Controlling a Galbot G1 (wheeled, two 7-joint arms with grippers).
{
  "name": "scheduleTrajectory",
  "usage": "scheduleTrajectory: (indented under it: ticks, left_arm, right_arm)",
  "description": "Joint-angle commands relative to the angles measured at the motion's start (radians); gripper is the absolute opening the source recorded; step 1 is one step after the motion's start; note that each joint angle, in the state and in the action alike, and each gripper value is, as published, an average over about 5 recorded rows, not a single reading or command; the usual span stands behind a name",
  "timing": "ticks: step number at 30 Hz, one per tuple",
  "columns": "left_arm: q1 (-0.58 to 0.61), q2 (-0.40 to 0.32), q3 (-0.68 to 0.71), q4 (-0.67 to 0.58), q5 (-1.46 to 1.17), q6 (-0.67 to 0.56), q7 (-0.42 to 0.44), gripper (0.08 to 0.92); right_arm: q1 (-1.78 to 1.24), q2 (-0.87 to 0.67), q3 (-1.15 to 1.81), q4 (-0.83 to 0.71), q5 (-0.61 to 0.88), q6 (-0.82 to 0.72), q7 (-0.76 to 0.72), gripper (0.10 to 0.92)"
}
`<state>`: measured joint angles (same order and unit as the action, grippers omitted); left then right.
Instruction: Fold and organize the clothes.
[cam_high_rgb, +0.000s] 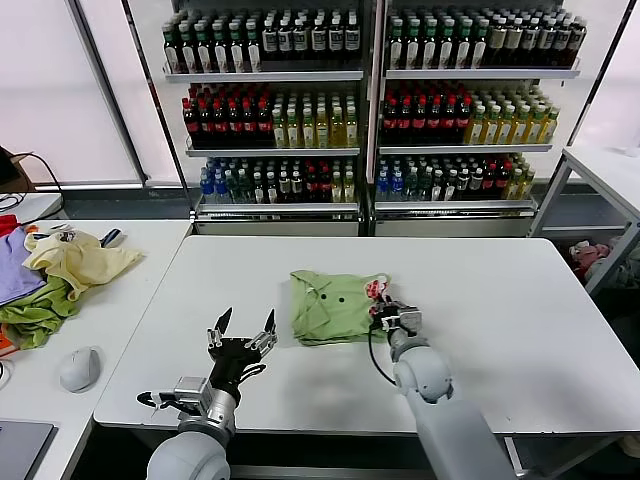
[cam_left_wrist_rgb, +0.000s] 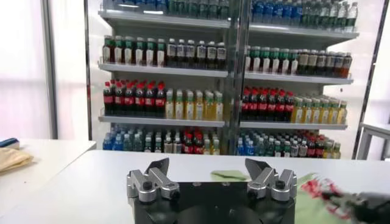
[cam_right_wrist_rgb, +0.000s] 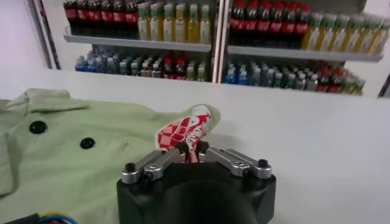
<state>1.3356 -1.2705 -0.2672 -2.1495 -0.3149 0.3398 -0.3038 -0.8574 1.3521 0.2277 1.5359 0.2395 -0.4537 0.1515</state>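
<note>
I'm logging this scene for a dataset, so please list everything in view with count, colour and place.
shirt: one, light sage green with red-pink print, partly folded at the middle of the white table.
pale yellow garment: one, on the side table to the robot's left.
olive-green cloth: one, under the yellow garment.
purple cloth: one, at that table's far left edge.
mouse: one, grey, near edge of the side table.
drink shelves: two units, rows of bottles, behind the table.
left end effector: open, hovering left of the shirt.
right end effector: shut on the shirt's printed right edge.
</note>
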Motion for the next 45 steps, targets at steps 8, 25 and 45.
scheduleTrajectory:
  ticks: [8,25,45]
  left_arm:
    - [0.035,-0.012,0.006,-0.021,0.045,-0.003,0.008,0.823]
    - [0.088,-0.026,-0.006,-0.069,0.086,-0.006,0.023,0.823]
    - [0.144,-0.041,-0.025,-0.105,0.137,-0.020,0.057,0.823]
  right_arm:
    - [-0.024,-0.203,0.103,-0.015,-0.148,0.265,-0.109,0.187]
    - [-0.374,-0.174,0.276,0.361,-0.028,0.355,-0.055,0.675]
    - [-0.617,-0.148,0.340,0.641,-0.005,0.334,0.003,0.823]
